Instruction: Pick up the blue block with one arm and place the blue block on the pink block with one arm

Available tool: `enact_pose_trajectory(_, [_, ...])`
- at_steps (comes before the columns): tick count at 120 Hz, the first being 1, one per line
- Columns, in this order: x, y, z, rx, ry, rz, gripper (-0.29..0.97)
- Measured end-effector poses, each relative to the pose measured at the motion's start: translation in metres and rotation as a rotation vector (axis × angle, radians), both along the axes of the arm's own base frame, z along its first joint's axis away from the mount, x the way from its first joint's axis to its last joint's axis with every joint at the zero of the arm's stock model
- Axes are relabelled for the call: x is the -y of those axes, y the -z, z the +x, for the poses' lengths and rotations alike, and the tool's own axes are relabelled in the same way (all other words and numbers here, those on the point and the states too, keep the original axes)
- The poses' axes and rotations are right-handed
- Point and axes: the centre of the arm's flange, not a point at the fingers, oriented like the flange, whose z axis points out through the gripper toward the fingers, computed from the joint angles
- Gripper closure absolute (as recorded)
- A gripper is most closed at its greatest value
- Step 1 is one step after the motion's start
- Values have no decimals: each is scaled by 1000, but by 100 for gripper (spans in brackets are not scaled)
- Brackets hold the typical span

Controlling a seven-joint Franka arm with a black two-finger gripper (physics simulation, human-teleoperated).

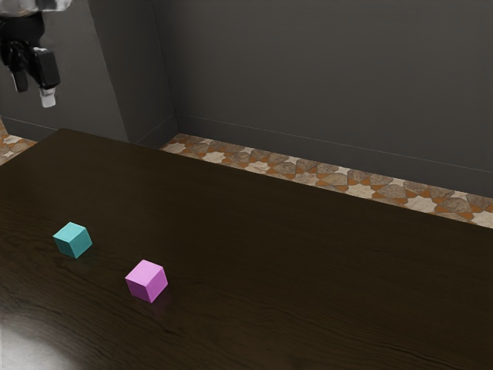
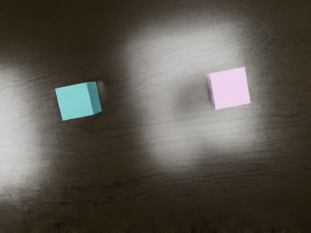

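**Inspector 1:** Pink block (image 1: pixel 146 280) lies nearest the exterior camera, resting flat on the table (image 1: pixel 308 254). We record the blue block (image 1: pixel 72 239) near it, toward the exterior view's left and a little further back, with bare table between the two. Progress?

**Inspector 2:** We judge the task not yet begun. Our gripper (image 1: pixel 35 92) hangs high at the exterior view's upper left, well above the table and well apart from both blocks. Its two fingers stand parted with nothing between them. Every step is left: the descent onto the blue block, the grasp, the lift, the carry across, and the placing on top of the pink block.

**Inspector 1:** Materials and shapes?

**Inspector 2:** Both blocks are plain cubes of like size, sharp-edged, matte and uniform in colour. The blue one reads closer to turquoise. We note the table as dark wood grain with a glossy finish that throws broad pale reflections. Beyond it we see a patterned tile floor (image 1: pixel 347 181) in orange and grey, and a plain dark grey wall (image 1: pixel 323 69).

**Inspector 1:** Handling?

**Inspector 2:** We expect the flat, parallel faces to suit a two-finger pinch. The pink top is level but small, so alignment will matter.
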Motion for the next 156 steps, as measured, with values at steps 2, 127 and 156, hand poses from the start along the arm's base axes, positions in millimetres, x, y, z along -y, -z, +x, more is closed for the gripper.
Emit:
enact_pose_trajectory(2, [-14,15,-1,-25,-26,-5,0])
enact_pose_trajectory(127, [-216,324,-28,-5,756,-160,0])
enact_pose_trajectory(156, [-222,345,-8,101,988,-163,0])
